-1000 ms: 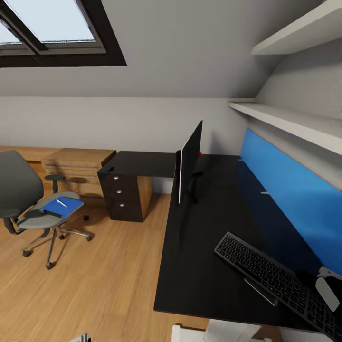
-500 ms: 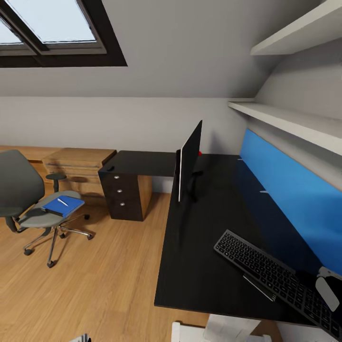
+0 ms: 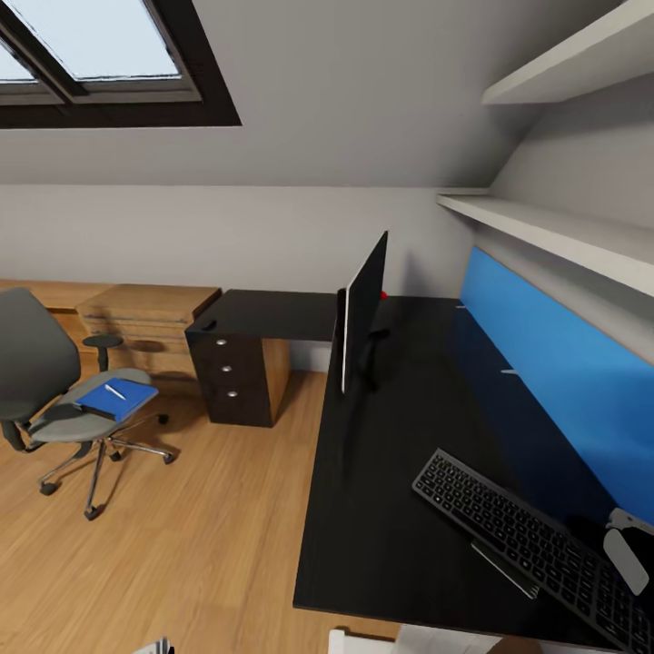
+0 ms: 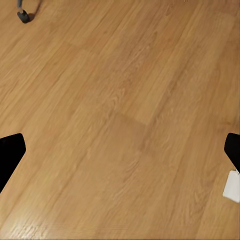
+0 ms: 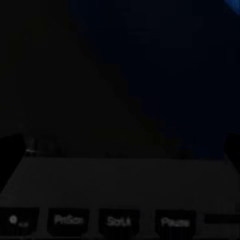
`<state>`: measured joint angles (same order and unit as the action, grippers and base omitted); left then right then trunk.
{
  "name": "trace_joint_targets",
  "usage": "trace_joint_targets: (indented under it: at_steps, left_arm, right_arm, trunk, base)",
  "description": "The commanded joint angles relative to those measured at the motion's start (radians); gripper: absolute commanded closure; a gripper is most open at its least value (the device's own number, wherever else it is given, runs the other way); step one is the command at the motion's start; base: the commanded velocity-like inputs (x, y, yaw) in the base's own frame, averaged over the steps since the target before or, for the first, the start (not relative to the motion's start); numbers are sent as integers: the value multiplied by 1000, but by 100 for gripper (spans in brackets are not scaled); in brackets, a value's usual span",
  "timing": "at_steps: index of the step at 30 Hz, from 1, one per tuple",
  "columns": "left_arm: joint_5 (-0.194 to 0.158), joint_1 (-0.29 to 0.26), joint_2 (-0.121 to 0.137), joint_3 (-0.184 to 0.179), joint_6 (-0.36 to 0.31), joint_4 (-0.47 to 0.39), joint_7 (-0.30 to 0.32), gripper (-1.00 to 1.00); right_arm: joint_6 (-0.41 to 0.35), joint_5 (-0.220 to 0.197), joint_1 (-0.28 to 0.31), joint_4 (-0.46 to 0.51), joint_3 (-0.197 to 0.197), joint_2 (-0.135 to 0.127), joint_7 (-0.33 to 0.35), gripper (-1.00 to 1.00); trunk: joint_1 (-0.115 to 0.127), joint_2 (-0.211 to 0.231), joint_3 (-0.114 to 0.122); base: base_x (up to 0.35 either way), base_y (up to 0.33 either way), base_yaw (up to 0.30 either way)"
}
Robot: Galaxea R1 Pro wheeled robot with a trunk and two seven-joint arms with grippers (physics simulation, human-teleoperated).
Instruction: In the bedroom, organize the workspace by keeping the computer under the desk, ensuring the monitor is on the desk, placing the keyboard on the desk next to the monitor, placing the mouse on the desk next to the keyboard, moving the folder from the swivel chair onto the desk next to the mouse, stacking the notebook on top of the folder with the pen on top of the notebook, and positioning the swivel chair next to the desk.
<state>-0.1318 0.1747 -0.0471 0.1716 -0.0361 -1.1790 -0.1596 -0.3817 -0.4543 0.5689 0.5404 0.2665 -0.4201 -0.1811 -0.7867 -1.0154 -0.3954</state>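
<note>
On the desk (image 3: 391,509), at its near end, the keyboard (image 3: 536,545) lies at a slant with one end under my right gripper (image 3: 627,554), whose pale body I see at that corner; my right wrist camera looks at a slant over the keyboard's top row of keys and across the dark desktop, but whether those fingers are clamped on the frame I cannot tell. The monitor (image 3: 361,309) stands edge-on further along the desk, well apart from the keyboard, so I judge this to be the keyboard step: it wants sliding up the desk toward the monitor and squaring off. My left gripper (image 4: 120,150) hangs over bare wooden floor (image 4: 115,100), fingertips wide apart at the frame edges, holding nothing. Away from the desk, across the floor, the swivel chair (image 3: 54,381) carries the blue folder (image 3: 116,398) with the pen (image 3: 114,391) on top, both waiting. Compared with a second ago, the keyboard has slipped slightly toward the desk's near edge, while the chair's small shift looks like camera movement.
</note>
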Motion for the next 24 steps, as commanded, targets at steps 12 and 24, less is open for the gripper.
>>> trace_joint_targets:
  at_steps: [12,24]
  left_arm:
    - [-9,0,0,0,-4,-2,-4,-100]
    - [-11,0,-1,0,-3,-23,-4,-100]
  right_arm:
    - [1,-11,0,3,0,0,-5,-100]
    - [1,-11,0,3,0,-1,-4,-100]
  trunk:
    - [-1,-1,-1]
    - [-1,-1,-1]
  base:
    - [122,0,0]
    - [56,0,0]
